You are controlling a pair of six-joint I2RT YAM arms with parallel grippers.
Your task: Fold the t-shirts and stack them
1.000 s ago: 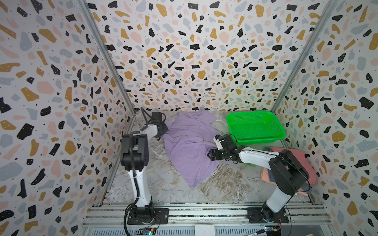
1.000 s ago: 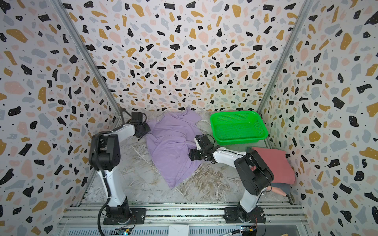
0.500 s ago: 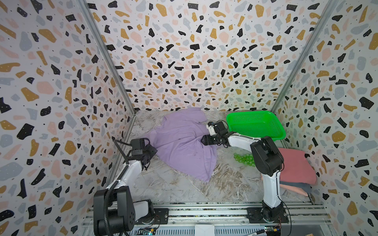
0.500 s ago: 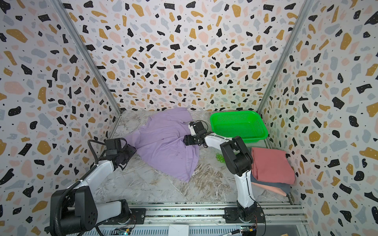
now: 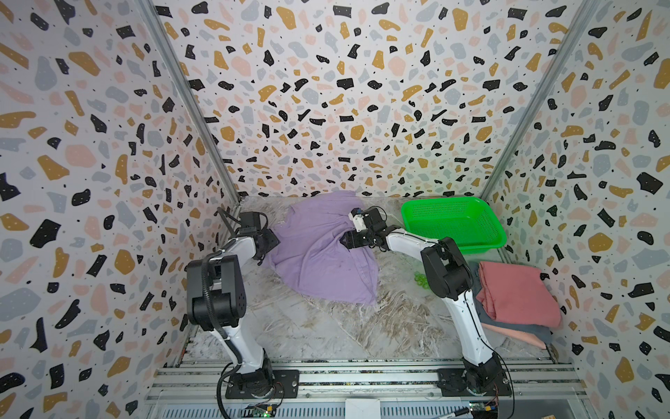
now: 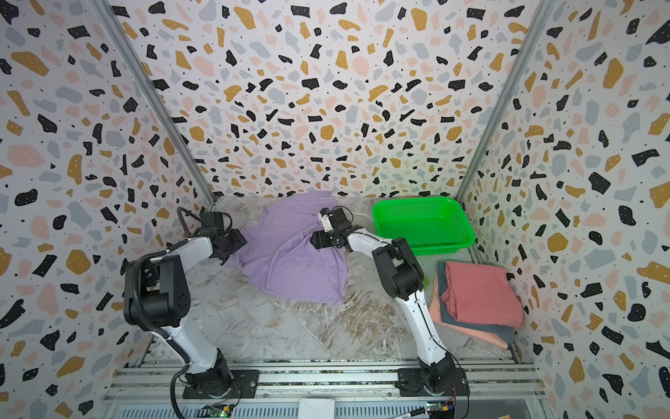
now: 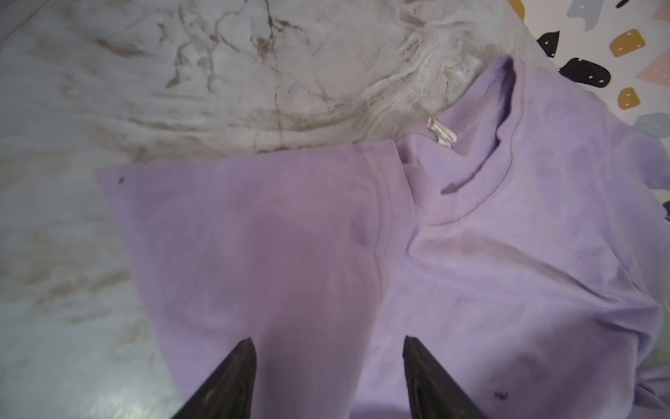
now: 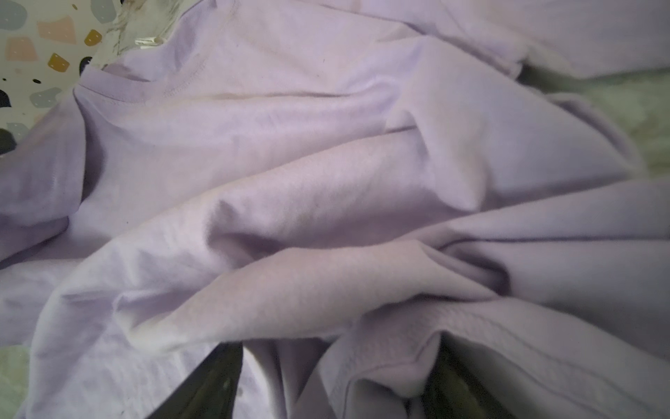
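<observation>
Since half a second ago the left arm has swung its elbow up from low by the front rail, and the right gripper has slid further in over the cloth. The large lavender soft-cloth t-shirt has been dragged into a new rumpled outline.

With the back wall as 12 o'clock, the shirt lies unfolded from the table's centre towards 12, in both top views. The left gripper sits at the shirt's 9 o'clock edge. In the left wrist view its jaws stand released, apart above the flat sleeve. The right gripper is on the shirt's 2 o'clock side. Its jaws are spread wide, a loose ridge of cloth bunched between them.

The bright green mesh plastic basket stands at 1 o'clock against the back corner. At 4 o'clock is a stack of folded shirts: a pink-red folded shirt on top, a grey-blue one beneath, and a salmon one lowest. A cluster of small translucent green balls lies just beside the stack at its 9 o'clock.

The surface is a grey marble-print tabletop with brown veins. Terrazzo-patterned wall panels enclose it on three sides, and an aluminium rail runs along 6 o'clock.
</observation>
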